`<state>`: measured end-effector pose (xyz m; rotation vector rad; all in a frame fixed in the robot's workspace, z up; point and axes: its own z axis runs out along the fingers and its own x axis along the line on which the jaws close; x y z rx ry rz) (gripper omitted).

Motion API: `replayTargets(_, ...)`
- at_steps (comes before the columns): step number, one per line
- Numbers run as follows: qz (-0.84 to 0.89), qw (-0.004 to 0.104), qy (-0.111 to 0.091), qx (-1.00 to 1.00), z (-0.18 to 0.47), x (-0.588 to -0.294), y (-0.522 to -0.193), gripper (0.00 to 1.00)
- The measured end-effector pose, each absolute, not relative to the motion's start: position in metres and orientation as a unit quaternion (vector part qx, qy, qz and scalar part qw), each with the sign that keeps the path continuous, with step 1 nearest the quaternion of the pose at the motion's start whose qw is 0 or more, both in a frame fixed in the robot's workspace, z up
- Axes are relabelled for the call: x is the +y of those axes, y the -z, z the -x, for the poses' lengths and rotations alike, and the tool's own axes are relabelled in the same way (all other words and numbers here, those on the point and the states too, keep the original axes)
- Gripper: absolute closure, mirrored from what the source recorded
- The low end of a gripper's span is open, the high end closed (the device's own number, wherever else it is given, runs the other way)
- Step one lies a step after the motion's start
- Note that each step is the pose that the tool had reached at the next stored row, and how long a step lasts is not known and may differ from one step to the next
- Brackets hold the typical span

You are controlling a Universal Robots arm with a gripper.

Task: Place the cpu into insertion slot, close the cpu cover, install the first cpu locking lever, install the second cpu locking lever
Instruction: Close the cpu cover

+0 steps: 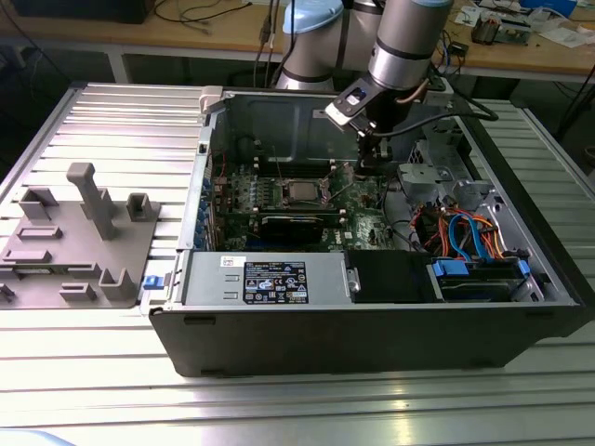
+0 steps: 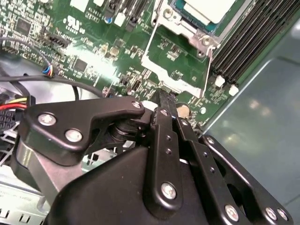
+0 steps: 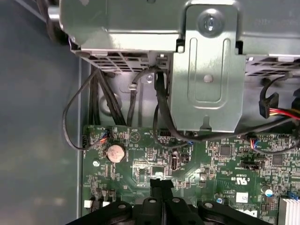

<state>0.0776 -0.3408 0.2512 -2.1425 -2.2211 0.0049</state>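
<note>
The cpu (image 2: 206, 8) looks seated; cover-closing seems in hand. Just ahead of the empty, pressed-together claw (image 2: 164, 96), the open cpu cover (image 2: 161, 74) needs tipping over.

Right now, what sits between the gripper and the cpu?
The open cover sits between the shut gripper and the cpu, with the green board showing through its window. The second wrist view shows this.

Silver-grey arm (image 1: 409, 37) tubes, light-blue joint cap (image 1: 311, 19), black cable (image 1: 423, 125) at wrist; black pincer (image 2: 164, 96) with bar linkages, silver screw heads (image 2: 168, 190).
</note>
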Motion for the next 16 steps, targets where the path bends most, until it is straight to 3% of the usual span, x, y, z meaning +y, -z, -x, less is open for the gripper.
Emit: replayTargets(16, 0.694, 0.028, -0.002, -0.719, -0.047, -0.341, -0.251, 0.89)
